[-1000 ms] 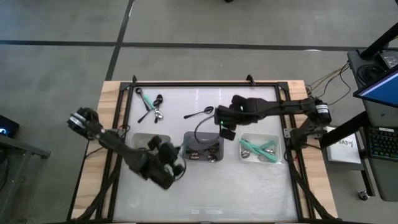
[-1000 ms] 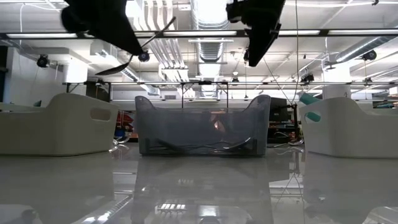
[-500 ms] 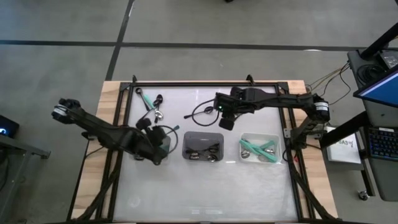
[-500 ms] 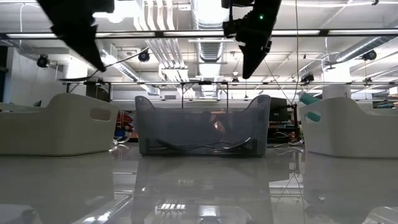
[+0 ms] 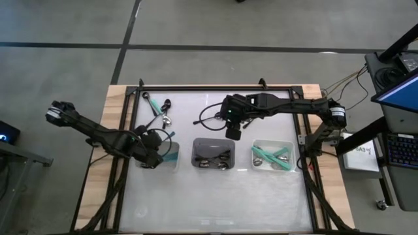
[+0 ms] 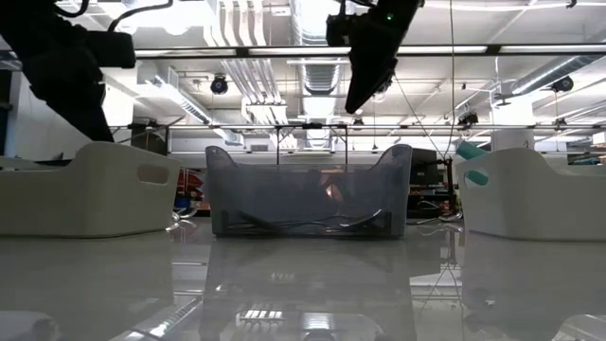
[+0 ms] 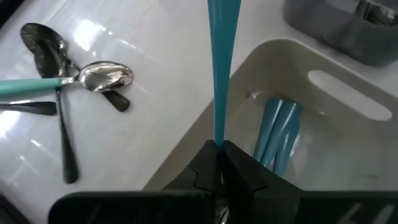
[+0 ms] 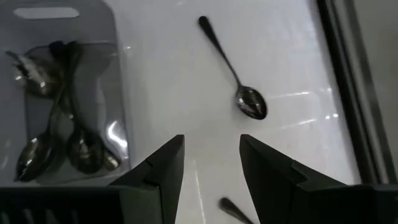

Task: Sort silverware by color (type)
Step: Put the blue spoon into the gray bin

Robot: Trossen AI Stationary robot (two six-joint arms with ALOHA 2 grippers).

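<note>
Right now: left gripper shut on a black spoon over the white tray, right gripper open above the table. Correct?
Not quite. The left gripper is shut on a teal-blue utensil, not a black one, as the left wrist view shows. It does hang over the white tray, and the right gripper is open above the table.

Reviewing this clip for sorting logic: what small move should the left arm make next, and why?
Probably open and drop. The left gripper is shut on a teal-blue utensil above the white tray, which already holds teal-blue handles.
</note>
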